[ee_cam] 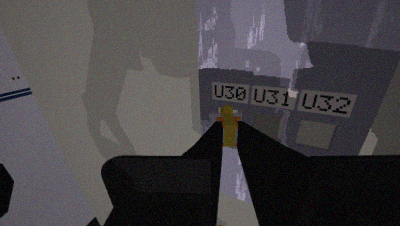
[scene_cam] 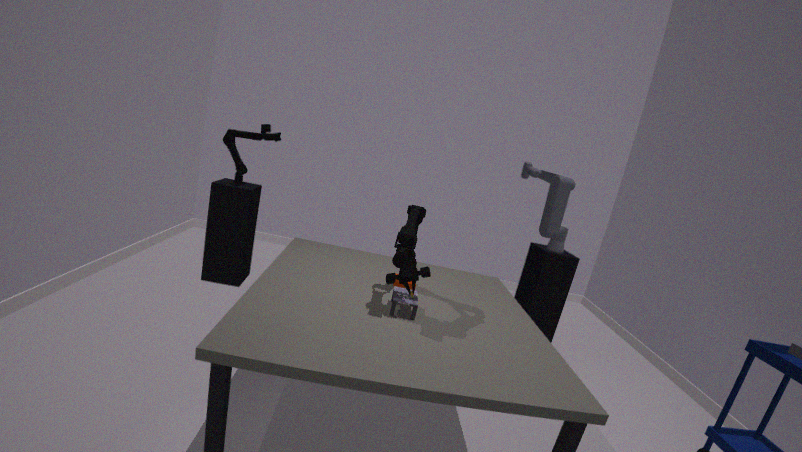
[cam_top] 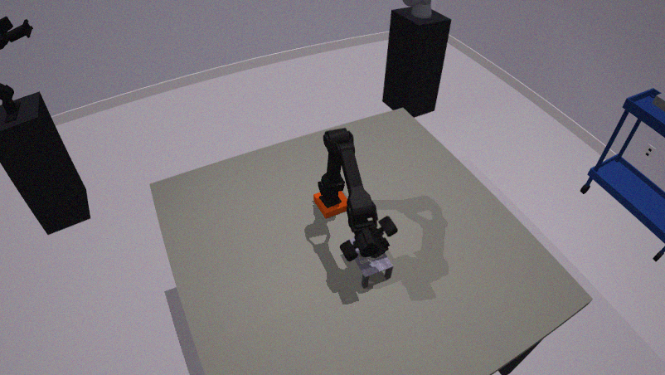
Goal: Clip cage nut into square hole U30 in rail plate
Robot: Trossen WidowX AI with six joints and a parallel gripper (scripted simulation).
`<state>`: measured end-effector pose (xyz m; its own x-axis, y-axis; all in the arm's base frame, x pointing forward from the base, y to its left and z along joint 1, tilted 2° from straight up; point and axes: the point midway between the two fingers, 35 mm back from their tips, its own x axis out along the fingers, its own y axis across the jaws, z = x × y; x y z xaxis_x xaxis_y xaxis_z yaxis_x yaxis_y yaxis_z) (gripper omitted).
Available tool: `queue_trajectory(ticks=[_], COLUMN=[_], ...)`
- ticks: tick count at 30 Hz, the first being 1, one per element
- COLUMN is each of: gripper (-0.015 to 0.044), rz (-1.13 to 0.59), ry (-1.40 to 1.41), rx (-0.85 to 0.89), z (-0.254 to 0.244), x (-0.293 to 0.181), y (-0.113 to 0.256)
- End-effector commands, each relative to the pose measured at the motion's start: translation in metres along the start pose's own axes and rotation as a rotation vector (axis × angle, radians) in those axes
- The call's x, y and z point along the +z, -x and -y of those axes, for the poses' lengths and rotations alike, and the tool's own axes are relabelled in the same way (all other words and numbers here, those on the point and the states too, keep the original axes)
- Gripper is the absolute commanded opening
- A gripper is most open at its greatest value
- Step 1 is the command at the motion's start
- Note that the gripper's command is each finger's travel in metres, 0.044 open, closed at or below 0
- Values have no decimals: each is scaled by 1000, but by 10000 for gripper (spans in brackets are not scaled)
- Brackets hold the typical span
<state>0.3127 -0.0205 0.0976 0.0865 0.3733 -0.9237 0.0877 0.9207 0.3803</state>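
Cage nut (ee_cam: pixel 229 131), one, in one hand (cam_top: pixel 372 260) (scene_cam: pixel 411 294) (ee_cam: pixel 228 127)

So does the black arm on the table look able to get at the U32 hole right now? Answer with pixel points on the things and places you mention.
Probably yes: the U32 hole (ee_cam: pixel 316 134) shows uncovered, just past U31 from the end effector (cam_top: pixel 371 255) (scene_cam: pixel 411 293) (ee_cam: pixel 228 127). But that is shut on the yellow nut (ee_cam: pixel 229 131), so it isn't free.

The claw (ee_cam: pixel 228 127) pinches a yellow piece (ee_cam: pixel 229 131) — just below the U30 label (ee_cam: pixel 230 92) — over the plate (ee_cam: pixel 250 62).

Yellow cage nut (ee_cam: pixel 229 131), black gripper (cam_top: pixel 371 251) (scene_cam: pixel 410 293) (ee_cam: pixel 228 127), orange base (cam_top: pixel 328 212) (scene_cam: pixel 399 284).
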Motion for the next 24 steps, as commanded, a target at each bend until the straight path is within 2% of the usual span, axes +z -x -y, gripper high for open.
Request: queue_trajectory(ticks=[1,24], gripper=[23,23], rz=[-2,-2], ry=[2,2], rx=[11,43], z=[0,3], x=[0,0], y=[0,0])
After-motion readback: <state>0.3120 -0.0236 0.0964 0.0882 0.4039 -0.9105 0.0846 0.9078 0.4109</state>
